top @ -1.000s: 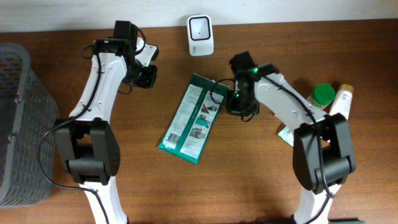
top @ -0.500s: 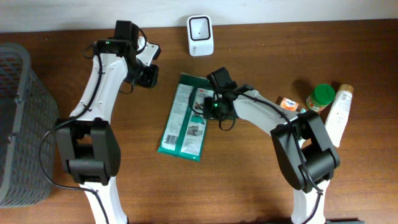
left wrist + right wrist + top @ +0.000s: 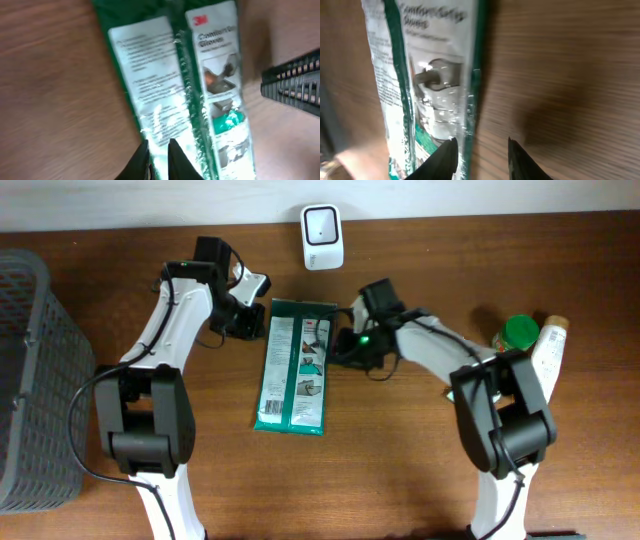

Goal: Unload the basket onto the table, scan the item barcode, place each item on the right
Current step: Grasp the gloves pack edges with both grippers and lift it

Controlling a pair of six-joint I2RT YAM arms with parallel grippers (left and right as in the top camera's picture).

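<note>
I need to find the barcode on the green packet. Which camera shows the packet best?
Overhead: the whole packet lies in frame, flat on the table. The left wrist view shows its print closer, but blurred and cropped. The right wrist view shows only a blurred, cropped part of it.

The flat green plastic glove package [image 3: 294, 366], with white printed panels under glossy, crinkled film, lies printed side up on the brown wooden bench [image 3: 400, 470], its long sides running near to far. The small white rounded barcode scanner [image 3: 322, 223] sits beyond the package's far end, apart from it.
</note>
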